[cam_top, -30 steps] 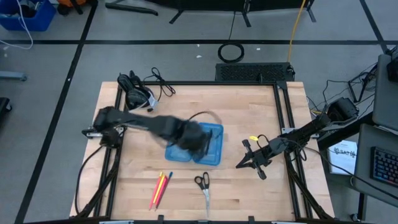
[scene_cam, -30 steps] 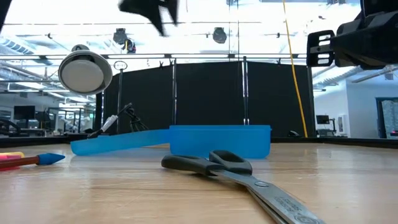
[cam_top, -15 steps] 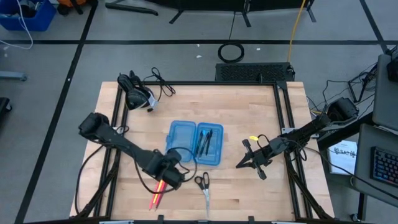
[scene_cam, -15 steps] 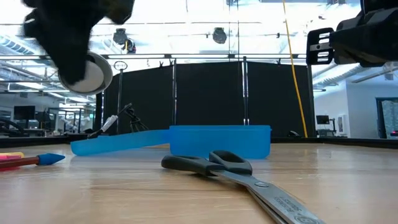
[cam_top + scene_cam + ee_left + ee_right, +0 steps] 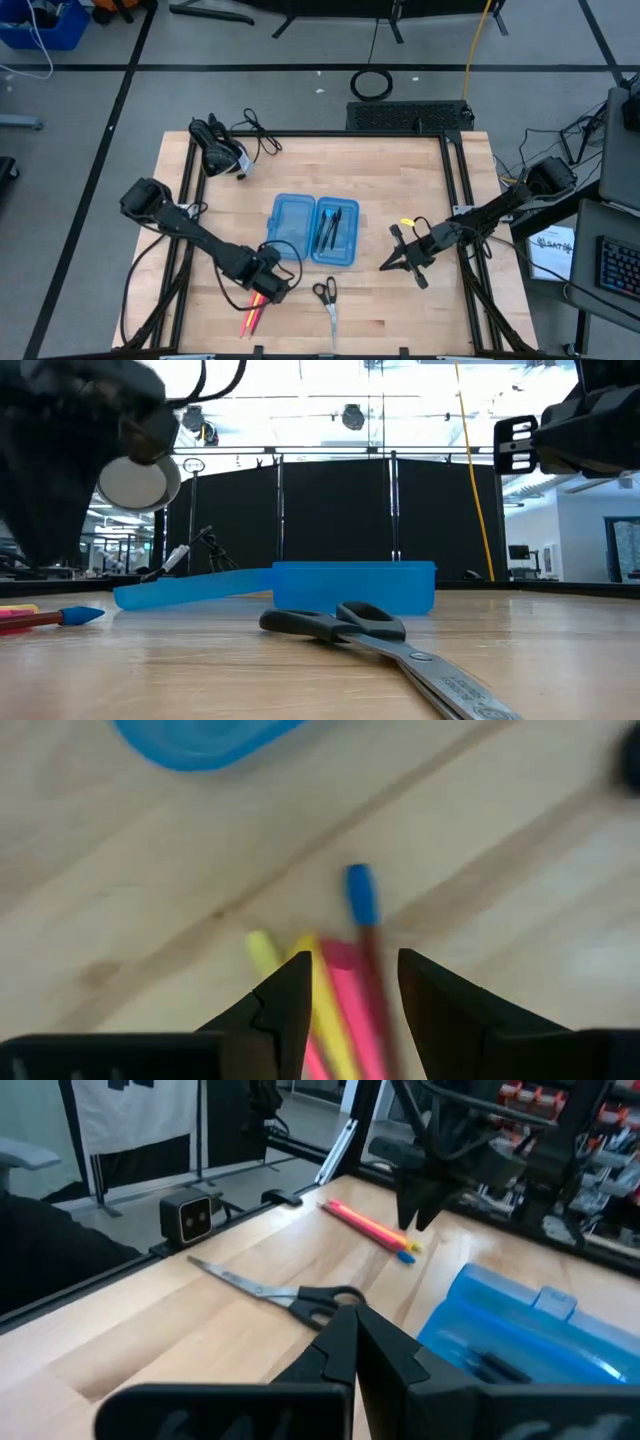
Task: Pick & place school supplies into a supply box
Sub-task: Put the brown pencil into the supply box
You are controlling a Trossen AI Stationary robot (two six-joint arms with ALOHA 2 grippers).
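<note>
The blue supply box [image 5: 313, 230] lies open on the table's middle, and black pens [image 5: 330, 228] rest in its right half. Yellow, pink and red pens [image 5: 255, 305], one with a blue cap, lie side by side near the near edge. Black-handled scissors [image 5: 325, 295] lie flat to their right. My left gripper [image 5: 352, 965] is open and hangs just above the coloured pens [image 5: 335, 985], a finger on either side of the pink ones, touching nothing. My right gripper [image 5: 388, 264] is shut and waits right of the box, above the table.
Black cables and a small device [image 5: 220, 150] lie at the far left corner. A dark metal frame [image 5: 455, 200] runs round the table. Bare wood lies right of the scissors [image 5: 350, 625] and beyond the box [image 5: 350, 588].
My left gripper has swung from above the supply box toward the table's near left, over to the coloured pens, and has come down close above them. With the arm gone from over the box, black pens show in its right half.
</note>
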